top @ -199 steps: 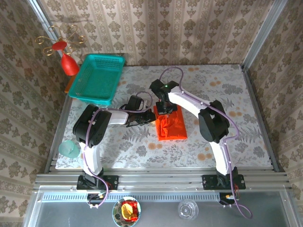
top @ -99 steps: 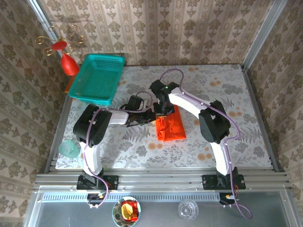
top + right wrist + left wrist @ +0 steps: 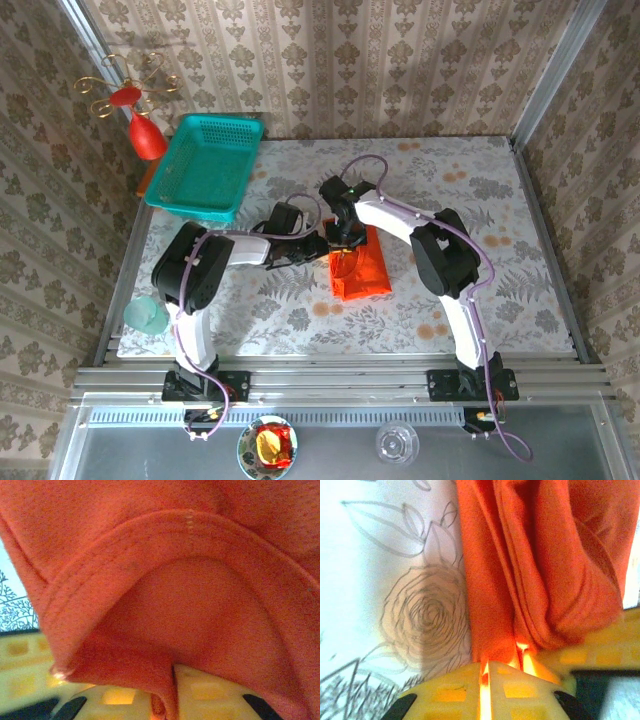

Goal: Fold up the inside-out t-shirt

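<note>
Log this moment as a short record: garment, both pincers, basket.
garment: orange-red t-shirt, gathered into a narrow folded bundle, lying on the flowered table
left pincer: at the bundle's left edge, about midway along, fingers shut with a fold of cloth pinched between them
right pincer: beside the left one, shut on cloth below a stitched hem
basket: teal, at the far left corner, nothing in it, apart from the shirt
</note>
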### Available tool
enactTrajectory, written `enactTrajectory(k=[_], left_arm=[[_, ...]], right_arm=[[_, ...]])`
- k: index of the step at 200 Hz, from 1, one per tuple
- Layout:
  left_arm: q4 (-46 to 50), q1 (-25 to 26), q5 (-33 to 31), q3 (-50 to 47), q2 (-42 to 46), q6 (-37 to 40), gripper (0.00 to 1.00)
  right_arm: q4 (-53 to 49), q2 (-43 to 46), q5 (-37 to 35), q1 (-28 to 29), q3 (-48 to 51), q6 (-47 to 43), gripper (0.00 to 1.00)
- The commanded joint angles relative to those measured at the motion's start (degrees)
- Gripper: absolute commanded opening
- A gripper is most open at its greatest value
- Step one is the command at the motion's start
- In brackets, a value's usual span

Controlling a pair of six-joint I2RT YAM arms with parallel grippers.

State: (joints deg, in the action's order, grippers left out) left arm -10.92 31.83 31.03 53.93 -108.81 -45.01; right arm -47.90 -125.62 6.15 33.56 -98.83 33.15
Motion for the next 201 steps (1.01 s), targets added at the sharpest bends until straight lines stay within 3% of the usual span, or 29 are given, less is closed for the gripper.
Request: enactTrajectory(k=[1, 59, 104, 157, 168, 201], left_arm=[[3.4, 0.2, -1.5, -1.5, 5.4, 1.3, 0.15], [9.0, 1.1, -0.8, -2.5, 10.1, 3.7, 0.15], [9.1, 4.0, -1.7, -5.3, 12.6, 2.2, 0.13], [4.6, 4.6, -1.0, -9.6, 14.3, -1.8, 0.16], [4.4, 4.7, -1.0, -10.0, 14.5, -2.1, 0.17], [4.3, 5.4, -0.4, -10.3, 15.1, -2.4, 0.2]], right_arm=[[0.8, 3.2, 0.9, -0.3, 1.1, 0.6, 0.25], [-3.6, 13.5, -0.6, 0.8, 4.9, 0.0, 0.35], [-5.7, 20.1, -3.9, 6.5, 14.9, 1.4, 0.37], [-2.7, 17.6, -3.3, 10.5, 20.3, 3.7, 0.37], [-2.1, 17.0, -3.2, 10.5, 20.5, 3.8, 0.32], [-2.7, 18.7, -5.7, 10.5, 19.7, 3.9, 0.05]])
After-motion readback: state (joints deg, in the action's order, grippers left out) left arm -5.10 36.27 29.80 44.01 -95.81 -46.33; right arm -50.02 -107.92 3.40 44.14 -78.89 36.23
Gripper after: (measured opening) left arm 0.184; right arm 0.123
